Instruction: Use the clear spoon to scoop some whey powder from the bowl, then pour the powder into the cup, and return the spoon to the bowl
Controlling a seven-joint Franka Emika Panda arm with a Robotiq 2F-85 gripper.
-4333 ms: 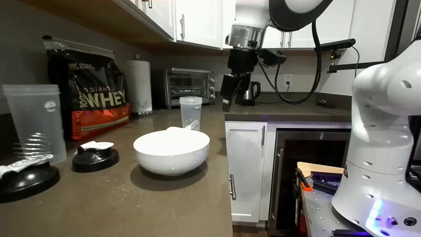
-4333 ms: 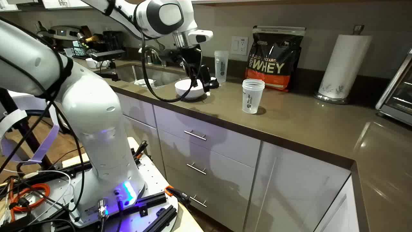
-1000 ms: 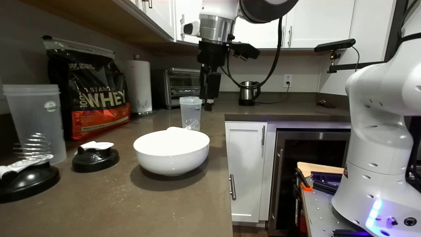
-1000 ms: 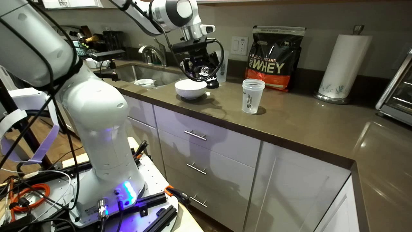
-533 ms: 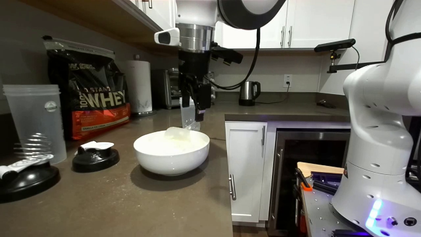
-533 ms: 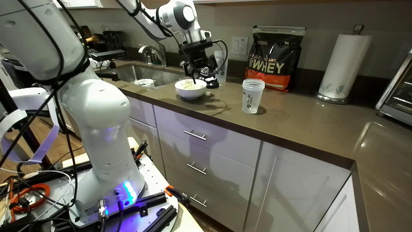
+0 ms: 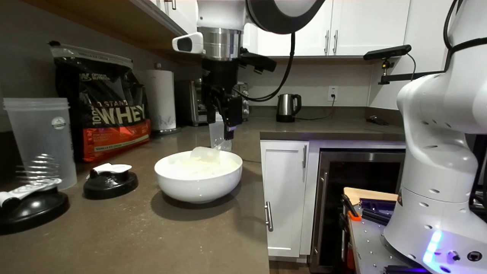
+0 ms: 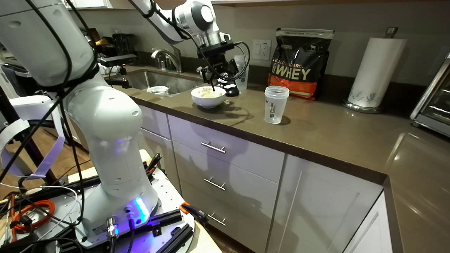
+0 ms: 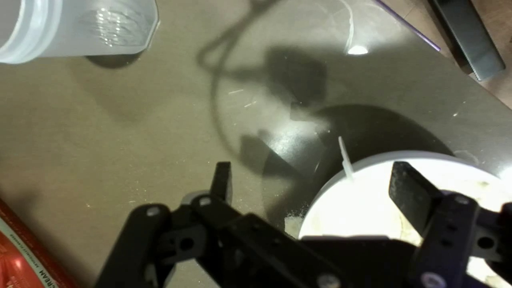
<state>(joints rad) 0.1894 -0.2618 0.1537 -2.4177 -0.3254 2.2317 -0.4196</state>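
The white bowl (image 7: 199,189) stands on the counter, also in an exterior view (image 8: 208,103) and partly in the wrist view (image 9: 416,155). It holds off-white whey powder (image 7: 194,167). The clear spoon (image 7: 205,153) rests in the bowl, its short handle (image 9: 345,157) leaning out over the rim. My gripper (image 9: 314,180) is open and empty. Its fingers stand wide apart above the handle, one over the bowl, the other over the counter. It also hangs above the bowl in an exterior view (image 7: 220,126). The translucent cup (image 8: 275,108) stands upright apart from the bowl; my gripper partly hides it (image 7: 217,134).
The black WHEY bag (image 7: 114,110), a taller clear shaker tumbler (image 7: 42,133) and black lids (image 7: 110,185) stand along the wall side. A paper towel roll (image 8: 376,73) and toaster oven (image 8: 434,96) are farther along. The counter's front edge (image 8: 246,135) runs beside the bowl.
My gripper has moved left in an exterior view and come over the bowl, moving only slightly in the last half second. The bowl, spoon and cup stay in place.
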